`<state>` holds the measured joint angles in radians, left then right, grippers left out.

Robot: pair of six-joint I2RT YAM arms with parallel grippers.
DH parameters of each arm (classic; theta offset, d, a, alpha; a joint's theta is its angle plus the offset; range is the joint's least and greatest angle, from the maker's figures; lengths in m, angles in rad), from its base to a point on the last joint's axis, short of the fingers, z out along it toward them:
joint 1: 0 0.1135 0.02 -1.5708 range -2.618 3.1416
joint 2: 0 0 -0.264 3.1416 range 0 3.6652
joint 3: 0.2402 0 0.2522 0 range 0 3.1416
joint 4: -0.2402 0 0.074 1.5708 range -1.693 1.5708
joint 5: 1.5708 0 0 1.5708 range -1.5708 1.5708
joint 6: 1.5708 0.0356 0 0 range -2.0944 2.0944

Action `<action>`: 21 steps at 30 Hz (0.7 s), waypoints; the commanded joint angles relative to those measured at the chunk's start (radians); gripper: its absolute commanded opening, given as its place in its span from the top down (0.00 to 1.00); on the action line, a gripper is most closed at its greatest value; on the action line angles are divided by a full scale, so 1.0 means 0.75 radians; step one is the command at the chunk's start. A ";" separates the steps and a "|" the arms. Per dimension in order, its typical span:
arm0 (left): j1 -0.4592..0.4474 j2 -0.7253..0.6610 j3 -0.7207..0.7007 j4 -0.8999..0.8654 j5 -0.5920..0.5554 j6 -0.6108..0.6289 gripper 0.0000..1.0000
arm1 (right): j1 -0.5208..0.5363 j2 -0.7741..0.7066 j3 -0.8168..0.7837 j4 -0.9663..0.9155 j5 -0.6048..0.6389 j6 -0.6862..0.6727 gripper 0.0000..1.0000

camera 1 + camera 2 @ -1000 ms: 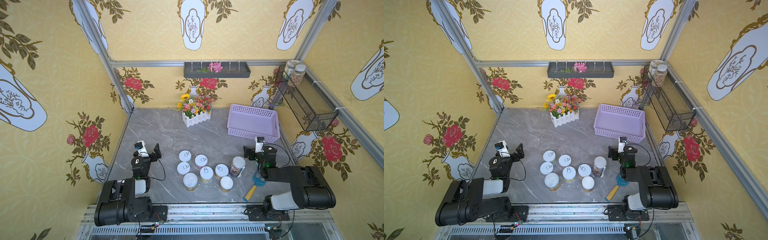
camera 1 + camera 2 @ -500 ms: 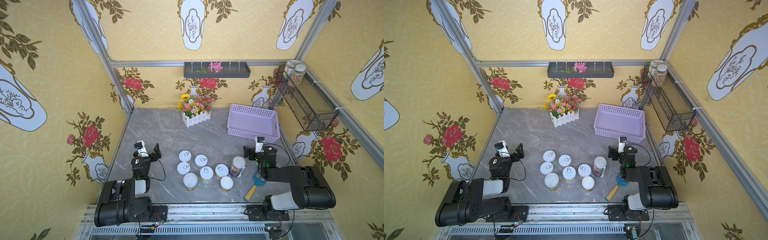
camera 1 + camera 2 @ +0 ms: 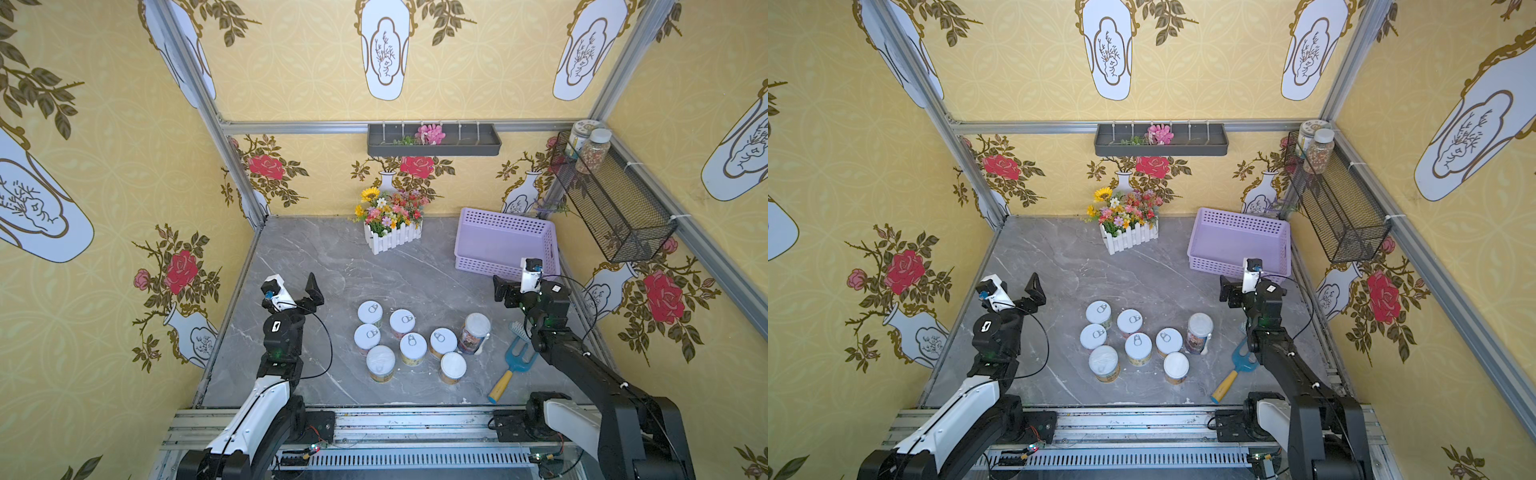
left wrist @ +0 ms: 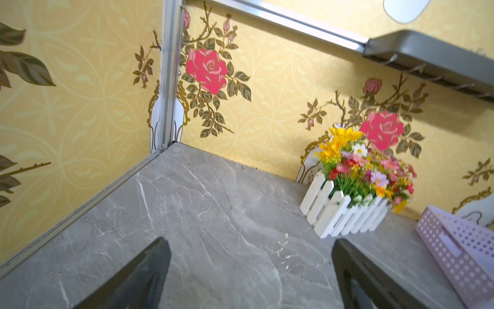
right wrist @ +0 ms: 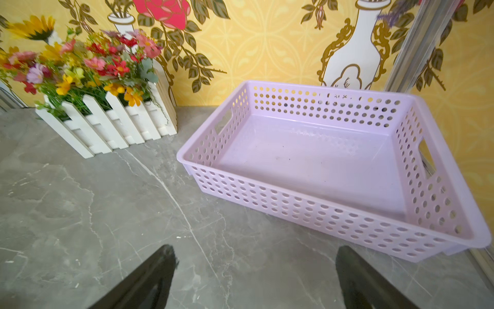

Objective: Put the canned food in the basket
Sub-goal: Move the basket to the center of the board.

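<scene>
Since no can has left the table yet, you are at the very start of this job. Picture the grey table [image 3: 332, 257] as a clock, with twelve at the back wall.

At about eight o'clock, the left gripper [image 4: 250, 248] hangs over bare table. Its jaws are spread wide and hold nothing.

At six o'clock, near the front edge, the canned food [image 3: 413, 345] stands upright in a tight cluster of eight. Five cans have silver pull-tab tops and three have white lids. On the cluster's three o'clock side stands the taller white-lidded can [image 3: 473, 332]. Just beside it, at its four o'clock, lies a blue toy garden fork [image 3: 515, 361] with a yellow handle.

At about four o'clock on the table, the right gripper [image 5: 256, 251] is likewise spread wide and empty, and it faces the basket. The basket [image 3: 486, 264], lavender and perforated, sits at two o'clock in the back corner. The right wrist view shows its floor bare.

By my judgement nothing is done: all eight cans remain for you to move, and the taller can looks nearest to the right arm.
</scene>
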<state>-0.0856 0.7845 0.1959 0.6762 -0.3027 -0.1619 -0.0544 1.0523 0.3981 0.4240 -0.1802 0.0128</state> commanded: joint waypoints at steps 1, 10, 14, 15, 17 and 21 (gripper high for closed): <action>-0.002 -0.050 0.072 -0.285 0.015 -0.161 0.00 | 0.003 -0.049 0.062 -0.247 -0.072 0.057 0.03; -0.002 -0.041 0.422 -1.058 -0.100 -0.730 0.00 | 0.007 -0.168 0.203 -0.420 -0.334 0.284 0.03; 0.000 -0.005 0.564 -1.281 -0.062 -0.791 0.00 | 0.007 -0.165 0.337 -0.652 -0.251 0.431 0.03; 0.001 -0.005 0.583 -1.314 -0.056 -0.800 0.00 | 0.007 -0.152 0.385 -0.748 -0.196 0.467 0.03; 0.002 -0.018 0.597 -1.327 0.003 -0.798 0.00 | 0.007 -0.103 0.482 -0.916 -0.106 0.491 0.03; 0.002 -0.032 0.626 -1.289 0.190 -0.718 0.00 | 0.004 -0.021 0.559 -1.006 -0.085 0.467 0.03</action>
<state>-0.0853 0.7631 0.6537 -0.2684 -0.2741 -0.7300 -0.0509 1.0134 0.7990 -0.2153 -0.2893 0.3397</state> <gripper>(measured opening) 0.999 0.973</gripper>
